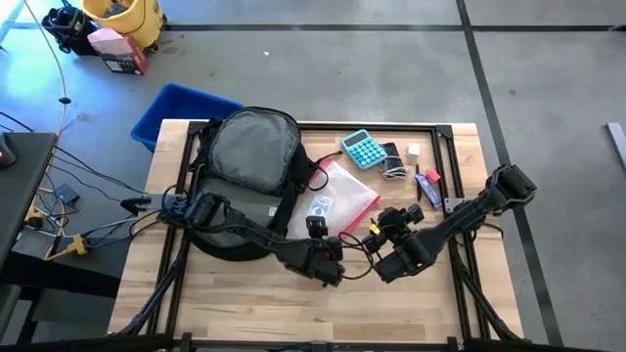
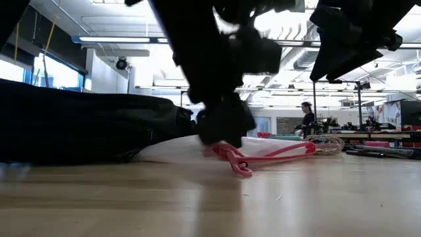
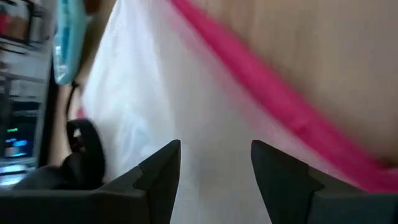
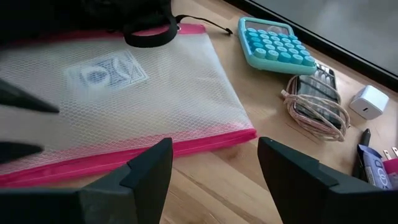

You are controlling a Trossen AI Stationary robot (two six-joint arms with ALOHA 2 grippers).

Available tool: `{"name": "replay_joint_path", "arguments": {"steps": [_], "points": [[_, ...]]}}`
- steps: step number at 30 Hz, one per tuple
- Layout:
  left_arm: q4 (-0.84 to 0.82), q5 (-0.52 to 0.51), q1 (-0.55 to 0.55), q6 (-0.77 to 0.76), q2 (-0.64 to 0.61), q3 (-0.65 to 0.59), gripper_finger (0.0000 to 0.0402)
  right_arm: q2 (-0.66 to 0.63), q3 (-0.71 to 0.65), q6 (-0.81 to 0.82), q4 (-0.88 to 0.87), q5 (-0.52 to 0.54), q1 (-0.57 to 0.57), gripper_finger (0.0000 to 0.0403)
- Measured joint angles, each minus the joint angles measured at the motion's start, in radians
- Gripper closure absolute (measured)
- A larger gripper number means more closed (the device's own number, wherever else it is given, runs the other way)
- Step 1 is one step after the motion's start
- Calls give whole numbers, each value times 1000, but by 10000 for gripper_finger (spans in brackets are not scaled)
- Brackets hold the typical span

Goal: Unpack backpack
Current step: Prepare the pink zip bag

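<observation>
We saw the left gripper [image 1: 318,227] low over the clear pouch [image 1: 337,200], jaws parted and empty; the right gripper [image 4: 214,165] hovered nearby, jaws apart, holding nothing; the backpack [image 1: 245,156] lay flat on the table [image 1: 245,313], touching the pouch, so lifting it could drag the pouch.

I'm working in a lab or workshop: bare grey concrete floor [image 1: 323,68] marked with dark tape lines, cables [image 1: 68,210] trailing beside my wooden table [image 1: 293,303], a yellow mop bucket [image 1: 127,18] and a blue bin [image 1: 176,108] nearby. Level across the table: open ceiling, more benches, a person [image 2: 307,118] at one.
</observation>
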Motion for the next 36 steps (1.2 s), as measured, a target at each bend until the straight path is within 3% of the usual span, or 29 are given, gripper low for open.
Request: {"name": "replay_joint_path", "arguments": {"steps": [5,9,14,21,25,31,36], "points": [[-11,111,-35,-21,-4,85,227,0,0,0,0,0,0,181],[-10,197,-55,35,3,83,227,0,0,0,0,0,0,181],[-138,142,-59,30,55,80,227,0,0,0,0,0,0,181],[-324,55,-33,-120,70,82,234,0,0,0,0,0,0,181],[-462,12,-32,-199,67,99,275,0,0,0,0,0,0,181],[-545,-20,-42,-252,67,117,385,0,0,0,1,0,0,181],[-532,-21,-49,-252,67,118,391,0,0,0,3,0,0,181]]}}
